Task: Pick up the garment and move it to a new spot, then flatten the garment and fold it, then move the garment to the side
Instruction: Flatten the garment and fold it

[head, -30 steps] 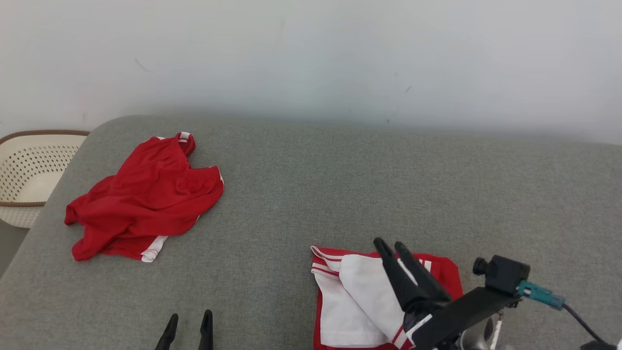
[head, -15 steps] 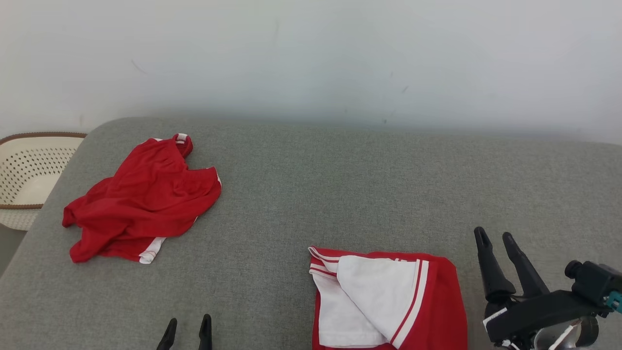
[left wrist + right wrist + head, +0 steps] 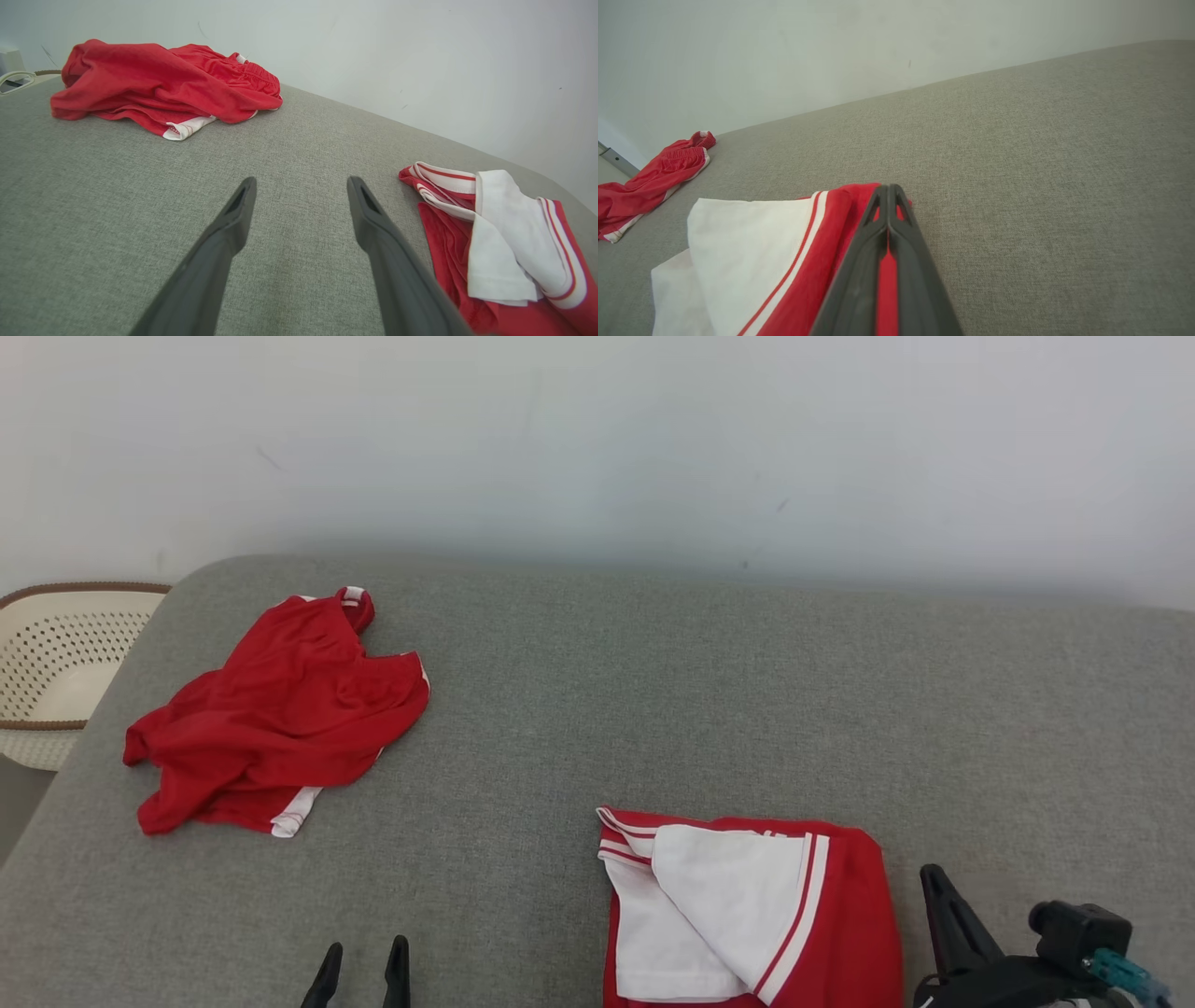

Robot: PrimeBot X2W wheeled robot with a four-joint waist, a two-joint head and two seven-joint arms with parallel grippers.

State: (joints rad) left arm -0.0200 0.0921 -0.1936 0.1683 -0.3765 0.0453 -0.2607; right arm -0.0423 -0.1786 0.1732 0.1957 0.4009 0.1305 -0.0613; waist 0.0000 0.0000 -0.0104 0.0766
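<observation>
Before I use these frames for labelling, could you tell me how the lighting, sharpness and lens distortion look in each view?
Head view: soft, even light, no glare, only faint shadow under the crumpled red garment. Left wrist view: wide-angle stretch makes the left gripper loom large. Right wrist view: the grey surface slants across the frame, the shut right gripper large up close.

We see a folded garment (image 3: pixel 738 905), red with a white panel and red-and-white striped trim, lying at the near edge of the gray cushion (image 3: pixel 653 691), right of centre. We also see a second garment (image 3: pixel 280 719), red with white trim, crumpled in a loose heap far left, well apart from it.
</observation>
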